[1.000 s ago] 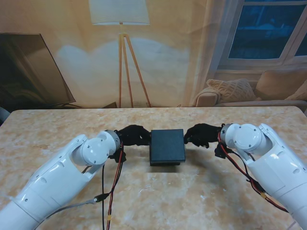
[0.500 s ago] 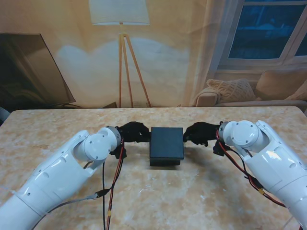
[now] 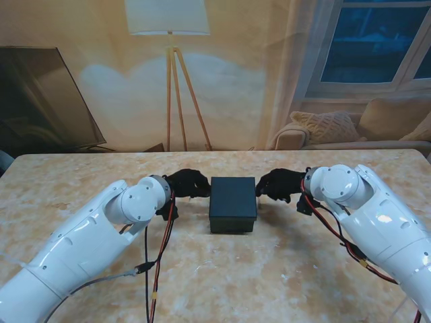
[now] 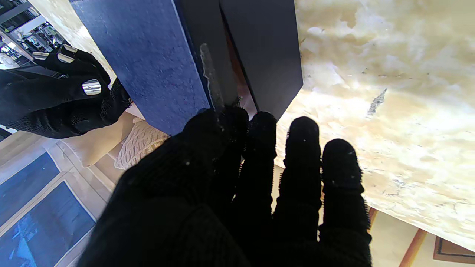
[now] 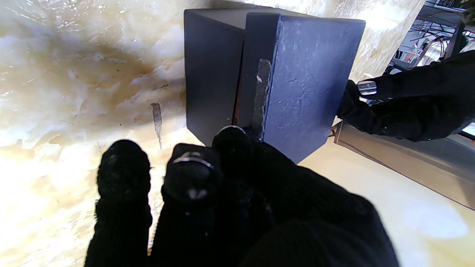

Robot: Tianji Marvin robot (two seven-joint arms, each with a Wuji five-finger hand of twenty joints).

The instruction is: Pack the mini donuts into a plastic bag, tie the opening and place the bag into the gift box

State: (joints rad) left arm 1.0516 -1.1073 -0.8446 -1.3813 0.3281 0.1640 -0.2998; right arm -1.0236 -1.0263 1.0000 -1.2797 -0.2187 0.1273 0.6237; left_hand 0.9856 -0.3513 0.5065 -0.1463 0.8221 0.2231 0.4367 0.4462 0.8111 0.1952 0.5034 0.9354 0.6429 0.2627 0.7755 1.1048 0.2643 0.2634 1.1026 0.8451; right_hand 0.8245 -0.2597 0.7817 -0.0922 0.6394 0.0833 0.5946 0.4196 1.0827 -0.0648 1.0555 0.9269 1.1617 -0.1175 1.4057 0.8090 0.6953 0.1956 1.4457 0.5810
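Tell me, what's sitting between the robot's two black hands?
The dark gift box sits between the left hand and right hand, shown in the stand view.

A living-room setting: a tripod floor lamp (image 3: 168,74) stands at upper centre, a dark television (image 3: 44,101) at upper left, and a sofa with a knitted cushion (image 3: 323,126) beneath a night-dark window (image 3: 377,44) at upper right, behind a marble-patterned table (image 3: 269,269).

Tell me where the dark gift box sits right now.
In the stand view the dark square gift box sits mid-table, between the left hand and the right hand, whose black-gloved fingers press its lid's opposite sides.
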